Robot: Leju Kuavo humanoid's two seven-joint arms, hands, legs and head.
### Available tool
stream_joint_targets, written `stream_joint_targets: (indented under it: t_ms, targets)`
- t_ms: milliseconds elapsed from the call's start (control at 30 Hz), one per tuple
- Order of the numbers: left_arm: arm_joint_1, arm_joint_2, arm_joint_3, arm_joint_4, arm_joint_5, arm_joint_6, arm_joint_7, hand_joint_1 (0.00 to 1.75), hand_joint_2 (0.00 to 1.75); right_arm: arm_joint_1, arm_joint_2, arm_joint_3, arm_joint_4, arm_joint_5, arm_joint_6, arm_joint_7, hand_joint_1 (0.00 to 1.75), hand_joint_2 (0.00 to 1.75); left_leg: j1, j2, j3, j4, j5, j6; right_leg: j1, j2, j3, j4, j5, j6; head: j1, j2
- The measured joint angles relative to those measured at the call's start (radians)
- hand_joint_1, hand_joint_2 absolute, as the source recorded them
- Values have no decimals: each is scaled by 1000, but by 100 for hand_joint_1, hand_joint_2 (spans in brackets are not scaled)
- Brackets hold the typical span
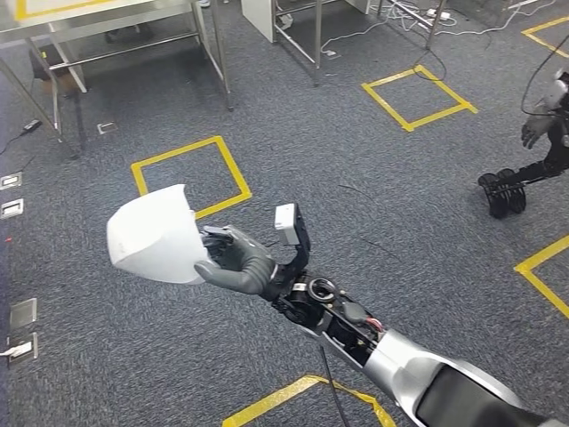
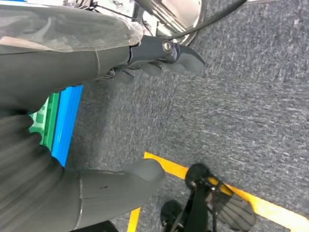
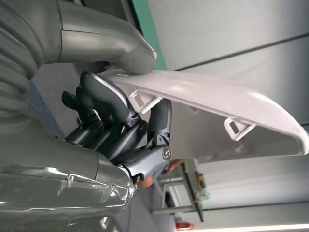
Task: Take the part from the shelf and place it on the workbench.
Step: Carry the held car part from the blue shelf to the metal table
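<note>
Head view: right hand (image 1: 235, 264) grips curved, smooth white part (image 1: 153, 236).

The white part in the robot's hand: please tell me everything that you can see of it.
The white part is a curved, shell-like panel, apparently smooth plastic, narrow at its free end and wider toward the grip. Its inner face carries small rectangular clip tabs. The right hand grips it at one edge, thumb on one face and fingers on the other, and holds it out in the air above the grey carpet. Nothing else touches it.

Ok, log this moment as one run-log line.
stage: carrying | right hand: grips white part, held out above carpet | left hand: holds nothing, fingers apart | workbench: part not placed yet
</note>
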Motion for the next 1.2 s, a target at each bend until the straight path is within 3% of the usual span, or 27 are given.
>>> stream_joint_targets:
  t_ms: [67, 100, 133, 167, 233, 300, 333, 400, 433, 500, 567, 600, 633, 667, 700, 767, 800, 867, 1000, 1200]
  targets:
    - [-3, -1, 0, 0, 0, 0, 0, 0, 175, 2, 0, 0, 0, 1, 0, 0, 175, 175, 1, 29, -69, 143, -64, -9, 1, -21, 0, 0, -1, -3, -11, 0]
    - [-3, -1, 0, 0, 0, 0, 0, 0, 175, 3, 0, 0, 0, 2, 0, 0, 175, 175, 2, 32, -97, 199, -82, -13, 2, -32, 0, 0, -1, -3, -13, 0]
    - [-3, -1, 0, 0, 0, 0, 0, 0, 175, 4, 0, 0, 0, 3, 0, 0, 175, 175, 2, 34, -107, 219, -80, -14, 2, -42, 0, 0, -2, -3, -15, 0]
    - [-2, -1, 0, 0, 0, 0, 0, 0, 175, 4, 0, 0, 0, 3, 0, 1, 175, 175, 3, 36, -95, 196, -60, -15, 2, -51, 0, 0, -3, -3, -16, 0]
    - [-2, 1, 0, 0, 0, 0, 0, 0, 175, 3, 0, 0, 0, 3, 0, 1, 175, 175, 2, 58, -22, 56, 5, -12, 3, -67, 4, 1, -7, 2, -17, 0]
    - [-5, 2, 0, 0, 0, 0, 0, 0, 175, 2, 0, 1, 0, 4, 0, 1, 175, 175, -3, 82, 37, -60, 43, 0, 10, -80, 6, 4, -12, 10, -16, 0]
    - [-6, 3, 0, 0, 0, 0, 0, 0, 175, 1, 0, 1, 0, 4, 0, 1, 175, 175, -6, 86, 46, -80, 45, 6, 13, -86, 6, 5, -14, 15, -13, 0]
    - [-5, 2, 0, 0, 1, 0, 0, 0, 175, 0, 0, 2, 0, 6, 0, 2, 175, 175, -8, 69, 45, -83, 45, 20, 14, -96, 8, 6, -19, 23, -7, 0]
    - [-4, 2, 0, 0, 1, 0, 0, 0, 175, 0, 0, 2, 0, 6, 0, 2, 175, 175, -6, 62, 45, -84, 46, 25, 12, -89, 6, 14, -27, 29, -6, 0]
    - [-4, 2, 0, 0, 1, 1, 0, 0, 175, -1, 0, 3, 0, 6, 0, 2, 175, 175, -2, 48, 46, -87, 49, 37, 8, -55, -23, 87, -76, 39, 0, 0]
    - [-4, 2, 0, 0, 2, 1, 0, 0, 175, 0, 0, 3, 0, 6, 0, 2, 175, 175, -2, 34, 46, -87, 49, 43, 6, -27, -87, 233, -148, 43, 11, 0]
    - [-4, 2, 0, 0, 2, 1, 0, 0, 175, 2, -1, 3, 0, 6, 0, 2, 175, 175, -3, 25, 46, -87, 49, 44, 6, -24, -117, 295, -169, 44, 14, 0]
    - [-4, 2, 0, 0, 2, 1, 0, 0, 175, 4, -1, 3, 0, 6, 0, 3, 175, 175, -3, 15, 46, -87, 49, 44, 6, -23, -133, 325, -170, 44, 15, 0]
    - [-3, 2, 0, 0, 2, 1, 0, 0, 175, 5, -1, 3, 0, 6, 0, 3, 175, 175, -3, 4, 47, -86, 49, 44, 6, -22, -129, 313, -151, 42, 16, 0]
    - [-3, 2, 0, 0, 3, 1, 1, 0, 175, 5, -1, 3, 0, 6, 0, 3, 175, 175, -3, -7, 48, -86, 49, 44, 6, -18, -107, 260, -115, 39, 18, 0]
    - [-4, 0, 0, 0, 4, 1, 1, 0, 175, 3, -1, 4, 0, 4, 0, 3, 175, 175, -4, -25, 49, -83, 47, 40, 5, 11, -43, 112, -39, 31, 22, 0]
    - [-5, -1, 0, 0, 5, 1, 1, 0, 175, 3, -1, 4, 0, 2, 2, 3, 175, 175, -4, -32, 46, -81, 48, 37, 4, 25, -22, 59, -18, 27, 22, 0]
    - [-3, -2, 0, 0, 6, 1, 1, 0, 175, 2, -1, 5, 0, -4, 7, 4, 175, 175, -4, -44, 39, -78, 49, 26, 5, 38, -11, 20, -11, 22, 19, 0]
    - [2, -1, 0, 0, 7, 1, 3, 0, 175, 2, -1, 6, 0, -3, 10, 4, 175, 175, -2, -48, 37, -80, 51, 42, 7, 35, -10, 13, -9, 22, 7, 0]
    - [1, 0, 0, 0, 6, 1, 5, 0, 175, 2, -1, 7, 0, 3, 5, 4, 175, 175, -1, -47, 44, -95, 57, 28, 8, 36, -11, 14, -7, 16, -7, 0]
